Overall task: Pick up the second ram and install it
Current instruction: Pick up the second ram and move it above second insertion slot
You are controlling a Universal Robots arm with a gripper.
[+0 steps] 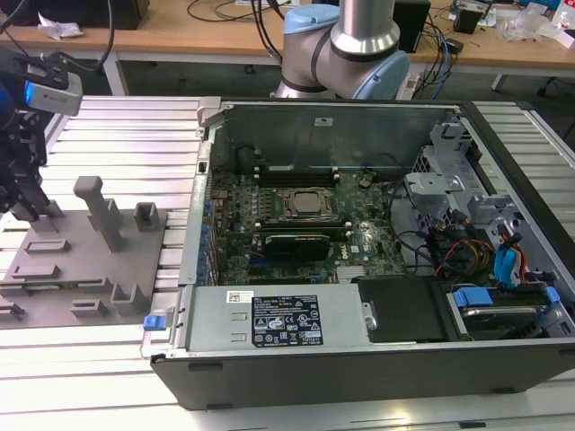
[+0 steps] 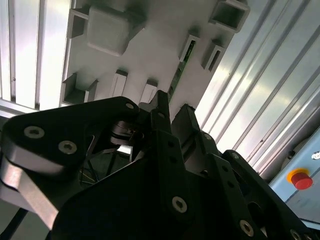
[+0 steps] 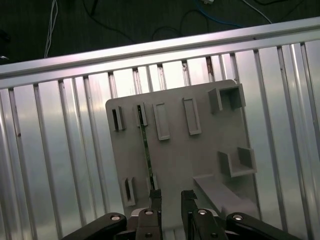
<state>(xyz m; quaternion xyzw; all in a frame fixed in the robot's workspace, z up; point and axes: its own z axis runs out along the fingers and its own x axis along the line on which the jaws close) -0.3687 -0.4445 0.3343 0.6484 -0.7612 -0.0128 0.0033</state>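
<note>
My gripper (image 3: 171,196) is open, its two fingertips (image 3: 156,194) a narrow gap apart, and I can see nothing clamped between them. It hangs low over the grey fixture plate (image 3: 200,160) on the ribbed metal desk (image 1: 117,126). In the exterior view my gripper (image 1: 25,205) is at that plate's far end, towards the exterior view's left. The open computer case (image 1: 359,364) with its motherboard (image 1: 235,235) sits well apart towards the exterior view's right. The second ram (image 3: 146,150) stands on edge in the plate's small slotted holders, a thin green strip seen edge-on. Its long axis runs straight away from my fingertips across the plate, so my jaws face each other across the board's thin thickness, not along its length. In the first wrist view its near end comes up just beside one fingertip, a shade off the middle of the gap. In the second wrist view the second ram (image 2: 177,80) seems to point more nearly into the gap of my gripper (image 2: 172,106). I cannot tell whether that end has entered the gap or stops just short. My judgement is that the sideways offset between the stick's line and the gap's centre is what matters most here.
</note>
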